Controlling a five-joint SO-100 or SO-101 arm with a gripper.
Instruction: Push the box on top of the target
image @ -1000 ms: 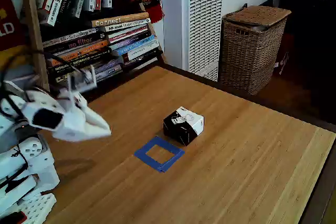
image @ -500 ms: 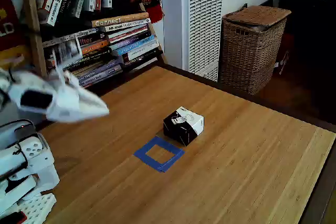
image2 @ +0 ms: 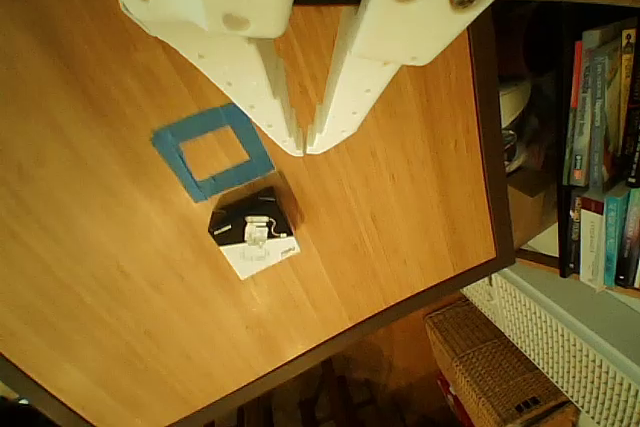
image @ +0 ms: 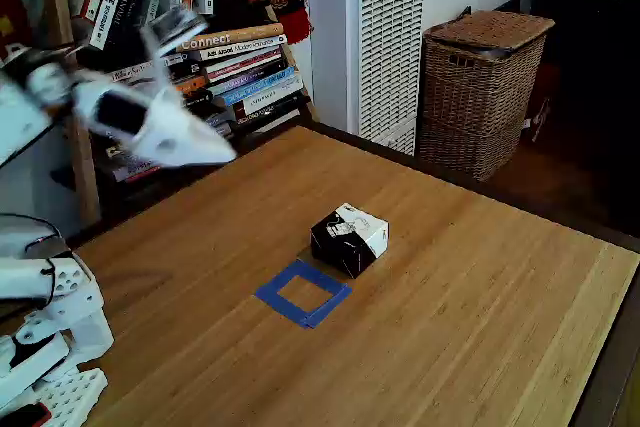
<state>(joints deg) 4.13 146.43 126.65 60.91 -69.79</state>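
The table [image: 470, 287] stretches wide below the raised gripper [image2: 304, 147], whose jaws are clenched with the tips nearly touching and nothing between them. The target [image2: 212, 150] lies just left of the jaw tips in the other view, and the box [image2: 254, 231] sits just below them, touching the target's edge.

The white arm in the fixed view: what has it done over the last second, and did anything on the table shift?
The gripper rose from low over the table's left side to up in front of the bookshelf, drifting slightly right. It took hold of nothing; its fingertips nearly meet in the other view. The box stayed beside the target, neither moved.
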